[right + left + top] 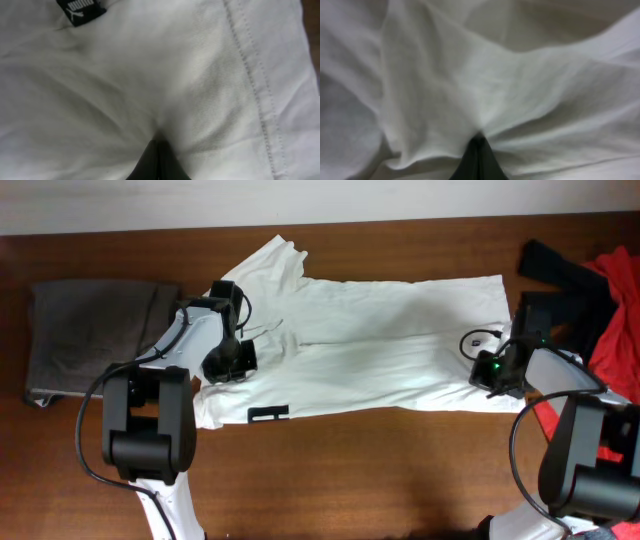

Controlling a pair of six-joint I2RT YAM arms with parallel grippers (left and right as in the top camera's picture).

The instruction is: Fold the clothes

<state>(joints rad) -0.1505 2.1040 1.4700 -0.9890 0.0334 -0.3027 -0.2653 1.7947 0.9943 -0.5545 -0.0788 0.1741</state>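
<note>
far left: grey-brown trousers (95,330) lie flat on the wooden table (400,480), just beside the left end of the white T-shirt (380,350)
left gripper (230,360): down on the left part of the white T-shirt, near a sleeve; its dark fingers (470,167) are pressed together on a pinch of white fabric, with creases fanning out from the tips
middle: the white T-shirt is spread lengthways across the table between the two arms, with a black mark (268,414) at its near edge
right gripper (497,370): on the right end by the hem; its fingers (147,167) are together, nipping the cloth, which puckers at the tips; a black label (80,11) lies up and left of them, and a stitched seam (255,90) to the right
far right: black garment (560,275) and red garment (615,310) heaped at the table's edge
</note>
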